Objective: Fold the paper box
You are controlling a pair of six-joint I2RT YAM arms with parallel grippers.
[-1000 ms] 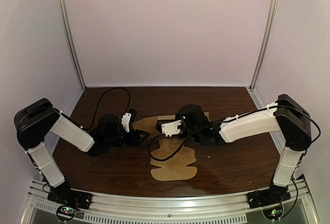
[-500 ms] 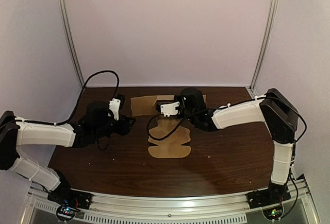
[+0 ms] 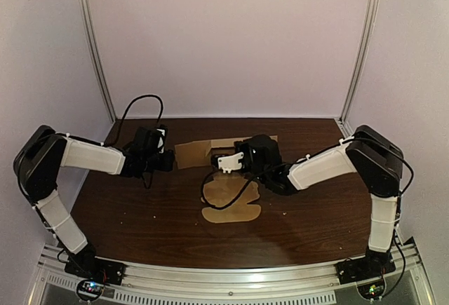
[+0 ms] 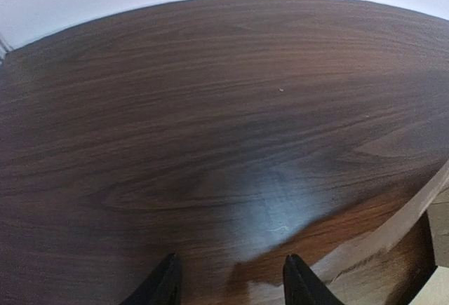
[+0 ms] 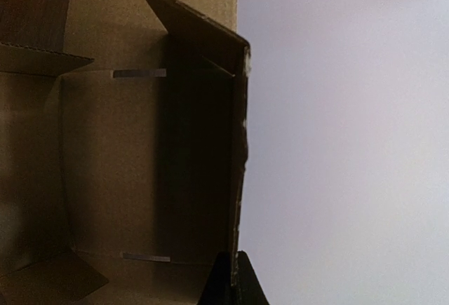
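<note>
Lying partly folded near the middle of the dark wooden table (image 3: pixel 140 207), the brown corrugated-cardboard box blank (image 3: pixel 231 205) is seen from above with its rounded flap toward the near edge and a long panel toward the rear. The right gripper (image 3: pixel 216 155) is set at that rear part, and the left gripper (image 3: pixel 167 159) is kept just beside the panel's left end. Compared with half a second earlier, the left arm has been drawn back and its elbow raised, while the blank has hardly been shifted. From the left wrist, the left gripper (image 4: pixel 231 284) is shown spread apart over bare wood with nothing between its fingers, a cardboard edge lying off to its right. From the right wrist, the right gripper (image 5: pixel 233 280) is seen pinched on the top edge of a raised wall. The blank is judged light, stiff across its panels yet hinged at its creases (and likely to slide), so it is best taken by a free edge.
</note>
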